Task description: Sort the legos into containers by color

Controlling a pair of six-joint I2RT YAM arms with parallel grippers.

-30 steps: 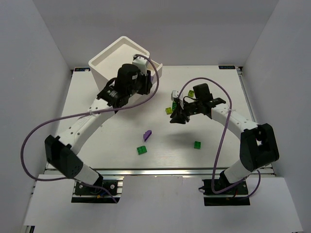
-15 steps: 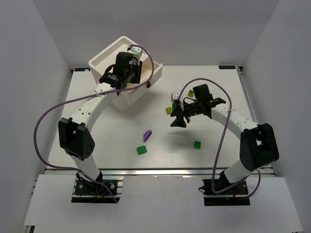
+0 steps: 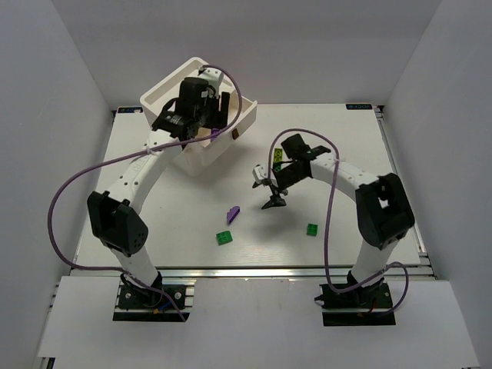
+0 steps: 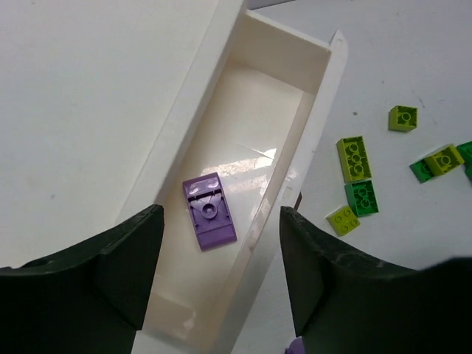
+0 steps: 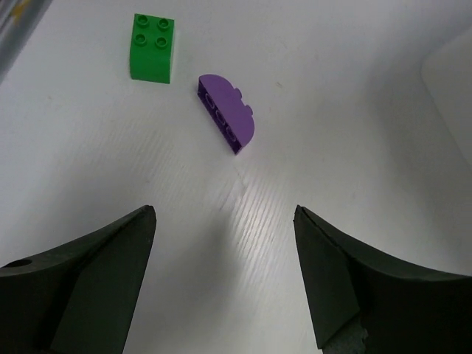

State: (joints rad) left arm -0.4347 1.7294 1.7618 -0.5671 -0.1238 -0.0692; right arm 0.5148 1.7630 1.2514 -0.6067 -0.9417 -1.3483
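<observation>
Legos, nearest first: one green brick (image 3: 224, 238) sits around 7 o'clock on the table (image 3: 177, 215), and a second green brick (image 3: 312, 229) is around 4 o'clock, well apart from it. A purple half-round piece (image 3: 233, 214) lies a bit further in, near 6 o'clock from centre.

The right jaws hang over the middle of the table, spread wide with nothing between them. In the wrist view the purple piece and a green brick lie on bare table ahead of the tips, not touched. There's a grey strip cut off in that view's top-left corner, no idea what it is.

Just past centre, around 1 o'clock, the right arm (image 3: 342, 171) covers most of a small bunch of bricks. From above only one yellow-green brick (image 3: 277, 157) and a green one peek out. The left wrist view shows them better: green and yellow-green bricks (image 4: 354, 157) on the table near the drawer, with a couple clipped by the frame edge.

Far back at 11 o'clock is the white box (image 3: 157, 88), with the left arm (image 3: 138, 173) reaching over it. One drawer (image 4: 276, 63) is pulled out, but I can't tell which. A flat purple lego (image 4: 209, 211) lies on its floor. The left jaws are wide apart above it, holding nothing.
</observation>
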